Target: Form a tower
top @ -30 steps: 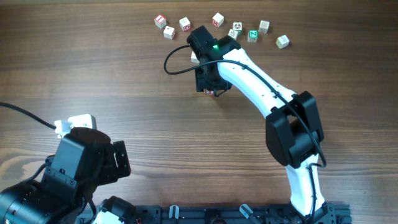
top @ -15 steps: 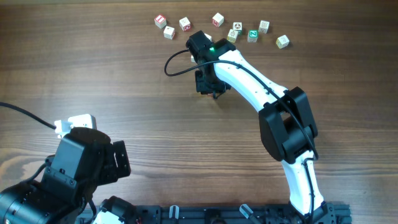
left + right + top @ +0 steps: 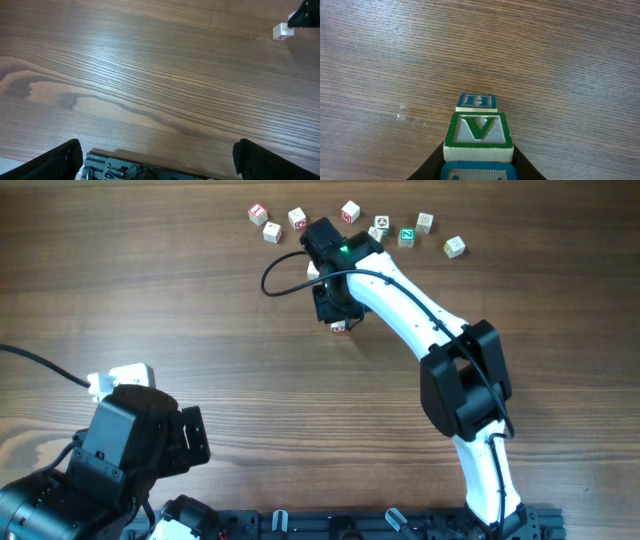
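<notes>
right gripper stands over the table, jaws closed tight on the tower, a one-cube-wide column showing a green v face between two blue-marked cubes; whether its far end sits on the wood cannot be told. left gripper is parked well apart, jaws fully spread, holding nothing. recommended: bring the column plumb, seat it flat, part the jaws slowly and evenly, then lift straight up, clear of the loose cubes.

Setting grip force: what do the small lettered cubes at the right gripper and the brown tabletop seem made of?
Small lettered cubes: probably pale wood, edges bare and matte, faces printed green or blue. Brown tabletop: wood or wood-look laminate, with streaky grain and faint sheen.
</notes>
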Action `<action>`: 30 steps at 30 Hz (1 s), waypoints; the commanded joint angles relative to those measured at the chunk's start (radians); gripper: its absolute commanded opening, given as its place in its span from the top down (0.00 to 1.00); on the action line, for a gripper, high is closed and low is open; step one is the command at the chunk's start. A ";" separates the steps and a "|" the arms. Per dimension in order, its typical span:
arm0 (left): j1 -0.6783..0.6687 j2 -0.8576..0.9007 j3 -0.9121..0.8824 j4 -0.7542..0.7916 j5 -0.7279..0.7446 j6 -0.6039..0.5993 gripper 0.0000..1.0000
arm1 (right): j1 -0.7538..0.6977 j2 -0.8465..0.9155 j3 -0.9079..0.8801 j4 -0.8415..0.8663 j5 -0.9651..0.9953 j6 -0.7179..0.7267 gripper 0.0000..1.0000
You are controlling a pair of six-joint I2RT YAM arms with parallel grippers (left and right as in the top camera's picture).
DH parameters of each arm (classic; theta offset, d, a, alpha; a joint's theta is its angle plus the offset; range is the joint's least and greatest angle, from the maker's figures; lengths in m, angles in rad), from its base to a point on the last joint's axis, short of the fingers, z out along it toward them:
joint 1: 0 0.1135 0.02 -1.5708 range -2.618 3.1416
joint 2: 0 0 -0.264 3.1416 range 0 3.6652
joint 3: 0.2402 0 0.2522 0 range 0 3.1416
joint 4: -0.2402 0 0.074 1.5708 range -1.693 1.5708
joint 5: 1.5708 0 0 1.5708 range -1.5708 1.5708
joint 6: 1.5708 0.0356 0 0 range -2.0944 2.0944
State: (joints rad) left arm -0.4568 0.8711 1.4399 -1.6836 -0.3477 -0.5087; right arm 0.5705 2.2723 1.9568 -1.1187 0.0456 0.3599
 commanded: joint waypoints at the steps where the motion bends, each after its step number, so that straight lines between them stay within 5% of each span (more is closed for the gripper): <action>1: 0.005 -0.003 0.000 0.000 -0.016 0.016 0.00 | -0.005 0.013 -0.018 0.015 -0.002 -0.019 0.87; 25: 0.005 -0.003 0.000 0.000 -0.016 0.015 0.00 | -0.008 0.047 -0.035 0.007 -0.043 -0.020 0.85; 29: 0.005 -0.003 0.000 0.000 -0.016 0.016 0.00 | -0.008 0.047 -0.035 0.008 -0.043 -0.020 0.77; 30: 0.005 -0.003 0.000 0.000 -0.016 0.016 0.00 | -0.008 0.047 -0.035 0.008 -0.043 -0.019 0.61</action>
State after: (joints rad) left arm -0.4568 0.8711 1.4399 -1.6836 -0.3473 -0.5087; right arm 0.5667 2.2955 1.9320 -1.1099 0.0151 0.3531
